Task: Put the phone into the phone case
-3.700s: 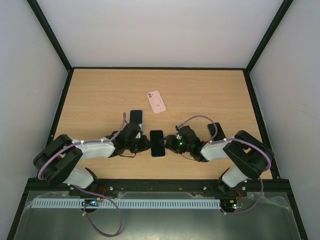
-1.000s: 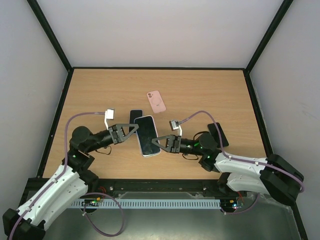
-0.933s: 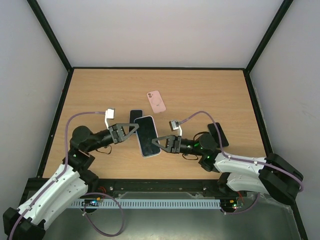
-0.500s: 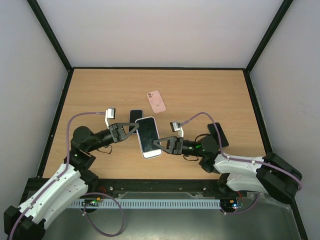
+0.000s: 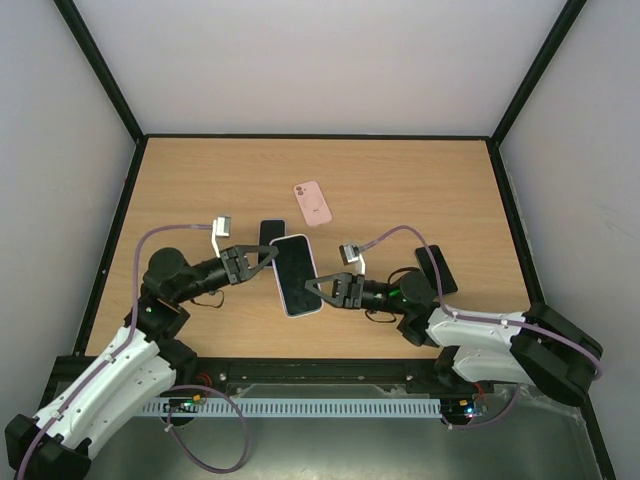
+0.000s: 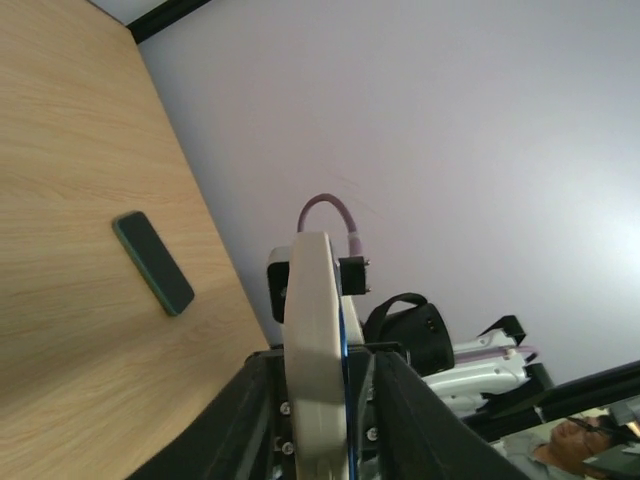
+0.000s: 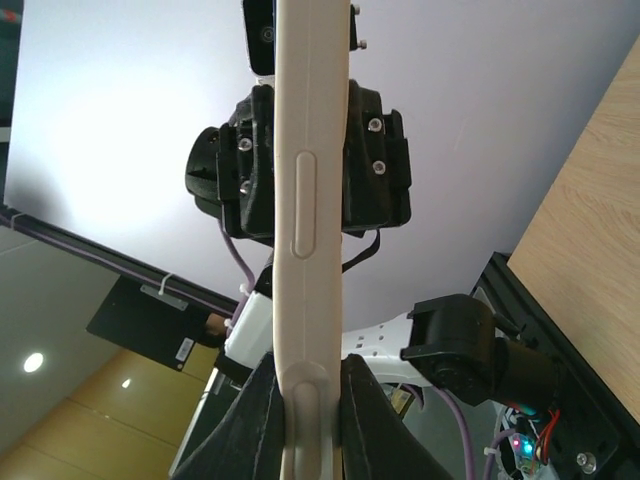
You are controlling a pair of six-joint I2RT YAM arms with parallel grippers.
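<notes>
White-cased phone [image 5: 297, 272], earlier flat on the table [image 5: 420, 190], now raised over its near middle, right gripper [image 5: 314, 289] pinching its right edge, left gripper [image 5: 266, 257] straddling its left edge, grip unclear

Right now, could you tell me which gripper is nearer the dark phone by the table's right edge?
Right. The right gripper clamps the white phone left of the dark phone; the left gripper is even farther left.

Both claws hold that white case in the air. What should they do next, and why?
Probably squeeze harder with the left gripper: the white phone case, pinched by the right gripper too, shows a blue phone edge along one side, perhaps not fully seated.
</notes>
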